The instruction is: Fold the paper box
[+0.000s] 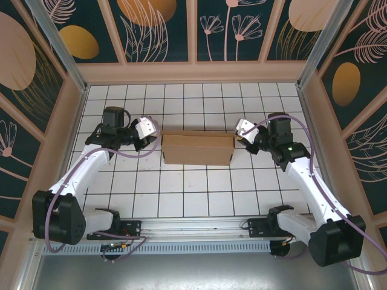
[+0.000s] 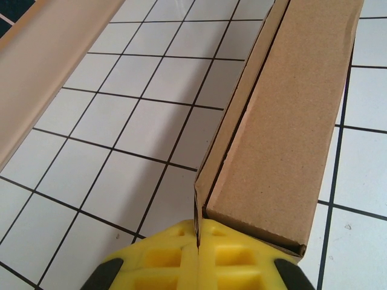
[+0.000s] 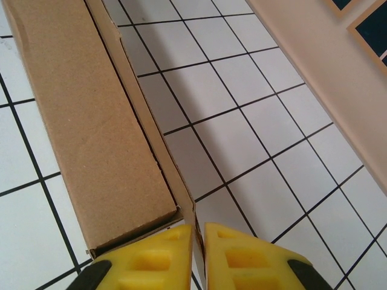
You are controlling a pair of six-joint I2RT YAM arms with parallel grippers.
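1. Clamping the left jaws fully together on the left end of a thin flap (image 2: 233, 133) of the paper box (image 1: 198, 149), with nothing but the cardboard edge between the yellow pads (image 2: 236, 260).
2. Setting the right jaws at a narrow slit around the right end of that same flap (image 3: 145, 139), with its corner between the pads (image 3: 242, 254); not being able to tell whether biting the cardboard or merely bracketing it.
3. Lying flat on the white tiled surface (image 1: 181, 199), about midway between the left arm (image 1: 78, 172) and the right arm (image 1: 308, 181), well apart from the side walls and looking almost fully formed.
4. Running left to right along its long axis, straight from one pair of jaws to the other, with each arm sitting at its own end and neither being clearly nearer.
5. Standing along the far long side, just beside the body of the box, with a dark seam showing between flap and body in both wrist views; judging the flap as not yet pressed home.
6. Judging the coming move as turning on this: keeping the body on the near side of the flap from both pairs of jaws, so pressing toward the arms' bases evenly at both ends rather than twisting the flap from one.
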